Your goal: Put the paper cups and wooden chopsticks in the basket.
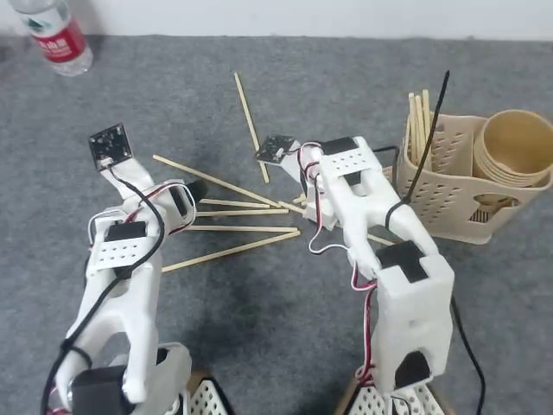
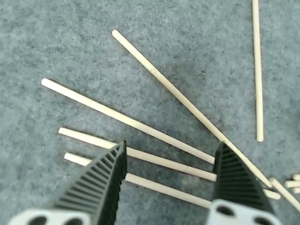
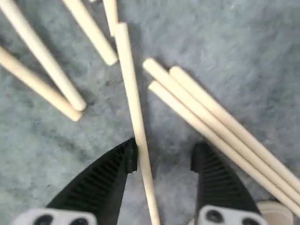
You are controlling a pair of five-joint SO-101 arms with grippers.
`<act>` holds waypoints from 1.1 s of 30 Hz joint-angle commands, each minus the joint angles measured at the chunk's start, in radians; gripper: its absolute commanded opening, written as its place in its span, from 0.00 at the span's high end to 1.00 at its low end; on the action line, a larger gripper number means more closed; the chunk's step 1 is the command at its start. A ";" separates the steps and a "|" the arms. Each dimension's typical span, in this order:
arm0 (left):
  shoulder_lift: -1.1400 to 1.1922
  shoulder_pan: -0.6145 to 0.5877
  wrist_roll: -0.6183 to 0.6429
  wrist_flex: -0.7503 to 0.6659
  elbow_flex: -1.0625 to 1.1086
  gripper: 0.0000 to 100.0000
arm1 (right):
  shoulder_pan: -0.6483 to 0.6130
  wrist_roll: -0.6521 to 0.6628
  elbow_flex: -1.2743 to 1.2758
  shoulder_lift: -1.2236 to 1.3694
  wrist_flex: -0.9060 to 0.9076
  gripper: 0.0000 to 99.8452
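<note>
1. Plastic bottle (image 1: 57, 38): we log it in the far left corner of the grey table (image 1: 259, 320).
2. Left gripper (image 2: 171, 150): it is poised over the left half of the table. Its claw is spread apart with nothing in it, above the left ends of the loose chopsticks.
3. Loose chopsticks (image 1: 233, 229): we count several lying flat and fanned across the middle of the table, between the two arms.
4. Lone chopstick (image 1: 251, 125): it lies apart from the fan, toward the far edge.
5. Right gripper (image 3: 164, 154): it is low over the fan's right ends. Its claw is apart, and one stick (image 3: 136, 112) runs between the fingers against one of them.
6. Basket (image 1: 449, 203): it stands near the right edge.
7. Standing chopsticks (image 1: 418, 130): they are upright in the basket's left compartment.
8. Paper cups (image 1: 518, 147): we list them nested in the right compartment.
</note>
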 commanded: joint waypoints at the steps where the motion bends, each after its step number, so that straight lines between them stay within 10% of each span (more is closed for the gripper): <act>1: -0.018 0.003 0.011 -0.021 -0.013 0.72 | -0.024 0.011 -0.032 0.022 -0.042 0.86; 5: -0.018 0.003 0.011 -0.021 -0.013 0.72 | -0.031 0.081 -0.032 0.027 -0.036 1.00; 21: -0.018 0.003 0.011 -0.021 -0.012 0.72 | -0.111 0.087 -0.034 -0.521 0.122 0.99; 33: -0.017 0.002 0.011 -0.021 -0.007 0.72 | 0.021 -0.269 -0.331 -0.963 -0.005 0.99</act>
